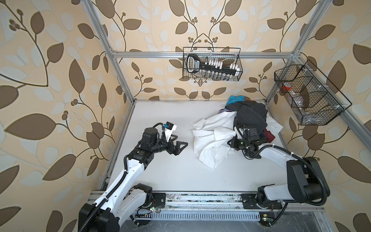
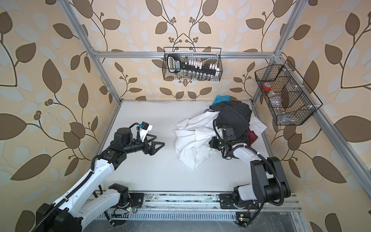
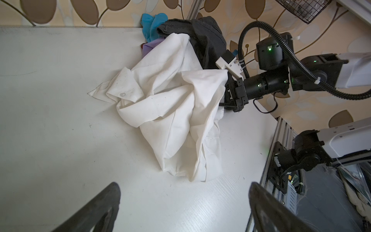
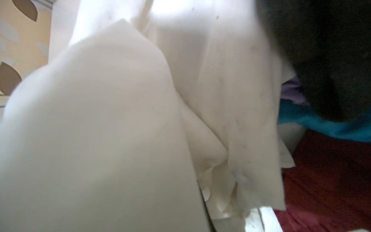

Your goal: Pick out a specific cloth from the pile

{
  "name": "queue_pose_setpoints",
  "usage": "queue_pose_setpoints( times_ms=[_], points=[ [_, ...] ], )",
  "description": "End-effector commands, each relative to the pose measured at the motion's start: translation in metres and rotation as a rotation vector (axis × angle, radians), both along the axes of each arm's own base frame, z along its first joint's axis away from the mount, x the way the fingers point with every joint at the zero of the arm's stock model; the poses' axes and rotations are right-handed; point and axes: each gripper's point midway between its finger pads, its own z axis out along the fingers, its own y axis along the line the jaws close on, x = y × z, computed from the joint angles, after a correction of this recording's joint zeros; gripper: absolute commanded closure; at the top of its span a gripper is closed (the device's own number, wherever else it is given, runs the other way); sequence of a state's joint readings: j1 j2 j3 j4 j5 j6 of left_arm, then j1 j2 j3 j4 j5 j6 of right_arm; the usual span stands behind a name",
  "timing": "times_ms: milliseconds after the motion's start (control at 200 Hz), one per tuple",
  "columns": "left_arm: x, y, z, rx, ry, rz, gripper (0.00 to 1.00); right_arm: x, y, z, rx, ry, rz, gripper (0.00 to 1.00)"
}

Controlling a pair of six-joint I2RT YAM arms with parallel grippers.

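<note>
The shirt (image 1: 212, 136) is clamped by the right gripper (image 1: 230, 143); the left gripper (image 1: 178, 143) is held open over the table (image 1: 160, 172).

The white shirt (image 1: 210, 136) — crumpled, loose — spills leftward from beneath the pile (image 1: 251, 114).

Wire basket (image 1: 188, 77) (socket set (image 1: 218, 70) inside), white table (image 1: 170, 170)

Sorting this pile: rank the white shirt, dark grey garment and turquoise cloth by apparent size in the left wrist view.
Largest: white shirt
Then: dark grey garment, partly covered
Smallest: turquoise cloth, mostly buried and farthest from the camera
</note>
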State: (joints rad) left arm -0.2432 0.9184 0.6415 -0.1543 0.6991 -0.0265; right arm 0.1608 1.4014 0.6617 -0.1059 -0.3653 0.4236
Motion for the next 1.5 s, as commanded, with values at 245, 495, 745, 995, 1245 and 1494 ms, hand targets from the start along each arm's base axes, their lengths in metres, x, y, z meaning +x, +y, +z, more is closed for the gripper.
queue_pose_setpoints(
  times_ms=[245,495,745,995,1245,1494],
  points=[
    [-0.001,-0.003,0.006,0.003,-0.042,-0.019,0.01,0.01,0.006,0.117,0.061,-0.272,-0.005,1.0],
    [-0.002,-0.003,0.008,0.0,-0.046,-0.022,0.01,0.016,0.01,0.196,0.059,-0.419,0.01,1.0],
    [-0.004,-0.003,0.009,-0.002,-0.053,-0.024,0.01,-0.003,0.003,0.131,-0.004,-0.249,0.022,1.0],
    [-0.004,-0.004,0.01,-0.003,-0.058,-0.029,0.01,-0.026,-0.026,0.033,-0.178,0.012,-0.028,0.87],
    [-0.004,-0.004,0.009,0.0,-0.057,-0.03,0.01,-0.022,-0.04,0.019,-0.22,0.018,-0.068,0.02],
    [-0.004,-0.004,0.007,0.004,-0.053,-0.031,0.01,-0.017,-0.02,-0.008,-0.086,0.053,-0.012,0.0]
  ],
)
